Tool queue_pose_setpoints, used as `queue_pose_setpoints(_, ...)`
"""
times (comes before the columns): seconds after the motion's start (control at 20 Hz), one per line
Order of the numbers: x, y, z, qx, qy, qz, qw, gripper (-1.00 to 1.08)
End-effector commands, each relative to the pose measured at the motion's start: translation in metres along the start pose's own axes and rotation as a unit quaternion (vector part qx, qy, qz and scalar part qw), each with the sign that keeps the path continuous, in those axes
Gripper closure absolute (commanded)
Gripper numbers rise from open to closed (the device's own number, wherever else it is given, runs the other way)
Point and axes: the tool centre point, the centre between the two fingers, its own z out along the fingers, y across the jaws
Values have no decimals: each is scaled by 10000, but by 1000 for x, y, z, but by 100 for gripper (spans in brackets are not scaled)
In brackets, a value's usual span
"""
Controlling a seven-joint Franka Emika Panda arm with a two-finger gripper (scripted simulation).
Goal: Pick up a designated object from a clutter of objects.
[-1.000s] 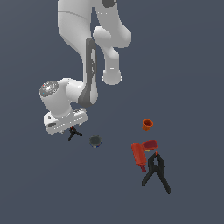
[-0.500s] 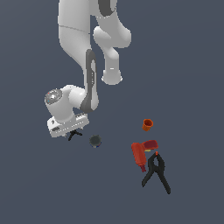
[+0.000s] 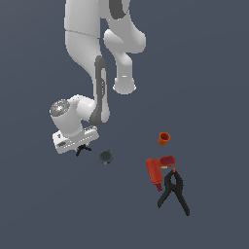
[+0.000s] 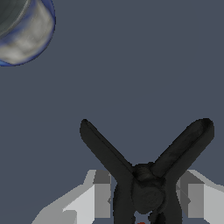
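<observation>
Small black spring clamp (image 4: 146, 175) sits between the gripper (image 4: 146, 199) fingers (image 4: 101, 194), legs splayed outward. Fingers flank its body; actual contact can't be confirmed.

Glossy white arm (image 3: 92, 44) with dark grey joints.

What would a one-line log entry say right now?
phase: grasping | end effector: astride small black clamp | closure: unclear | nearby: round can
</observation>
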Motion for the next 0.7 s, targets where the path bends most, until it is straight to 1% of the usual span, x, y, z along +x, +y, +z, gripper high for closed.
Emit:
queue_pose_setpoints(0.0,0,0,0,2,0,-3,10000,108)
queue_pose_setpoints(0.35,4,-4,-6,0,0,0,10000,108)
queue_pose_setpoints(0.65,19,-20,-30,0,0,0,10000,108)
